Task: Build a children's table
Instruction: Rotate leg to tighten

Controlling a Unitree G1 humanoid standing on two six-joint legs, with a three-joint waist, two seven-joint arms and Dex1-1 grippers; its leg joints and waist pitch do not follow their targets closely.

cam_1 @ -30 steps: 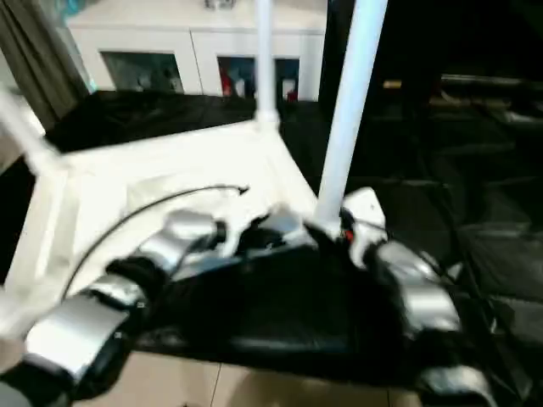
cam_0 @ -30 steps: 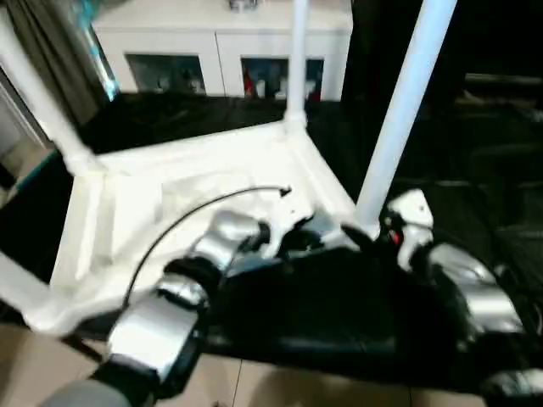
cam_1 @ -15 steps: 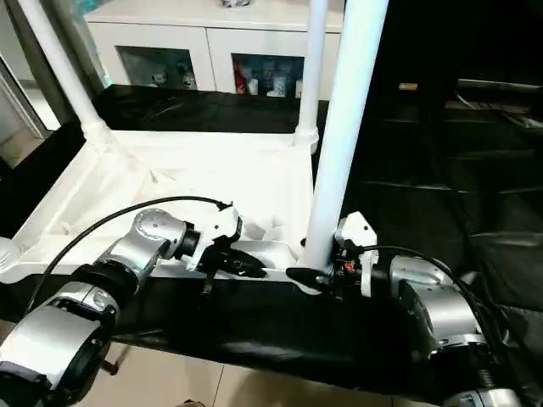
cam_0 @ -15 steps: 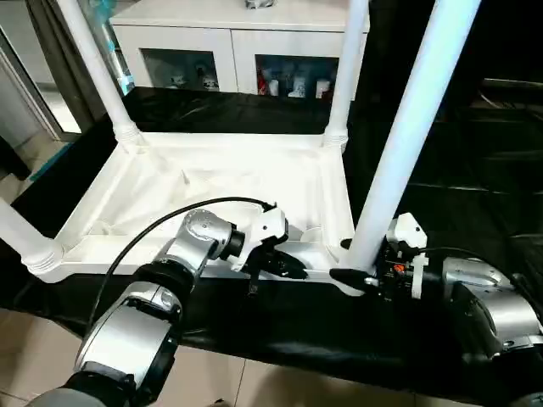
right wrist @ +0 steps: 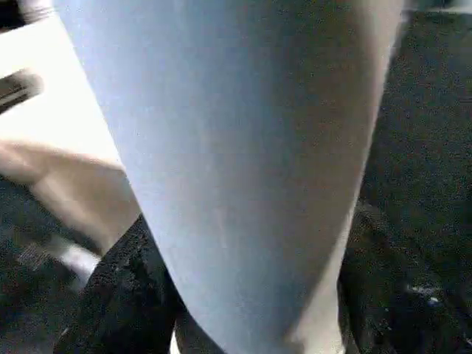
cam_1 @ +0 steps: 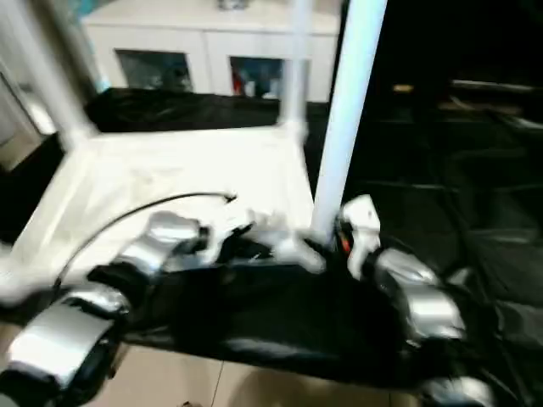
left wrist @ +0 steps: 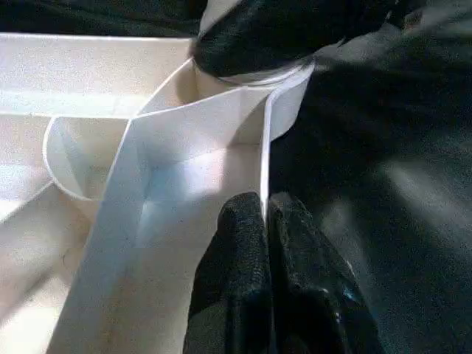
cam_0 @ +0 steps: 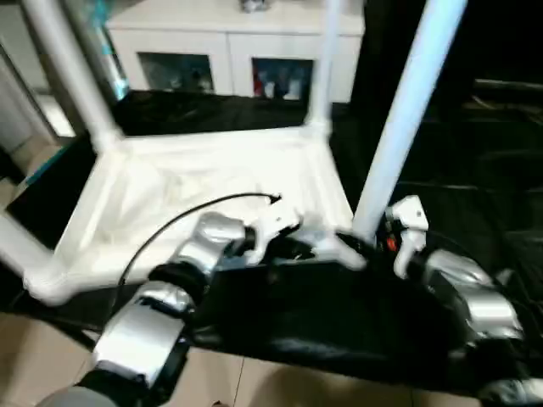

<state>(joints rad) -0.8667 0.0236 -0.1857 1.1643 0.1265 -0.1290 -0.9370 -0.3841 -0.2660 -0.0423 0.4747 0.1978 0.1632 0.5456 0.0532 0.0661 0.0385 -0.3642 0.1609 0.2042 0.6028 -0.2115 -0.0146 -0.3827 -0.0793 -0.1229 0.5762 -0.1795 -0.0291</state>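
Nearest me, my left gripper [left wrist: 264, 221] pinched the tabletop's [cam_0: 204, 182] thin front rim. Just right, my right gripper [cam_0: 361, 246] straddled the near leg [cam_0: 405, 110], which rose upright; I couldn't tell if it gripped. Farther legs stood beyond.

Both forearms are rounded silver metal shells with black joint bands; the left forearm [cam_0: 148, 326] carries a thin black cable [cam_0: 182, 219] arcing to its white wrist housing [cam_0: 278, 220]. The right forearm [cam_0: 467, 297] ends in a white wrist block [cam_0: 407, 214] marked with a small red-orange spot. The left arm's black, matte fingers [left wrist: 240, 287] look softly rounded.
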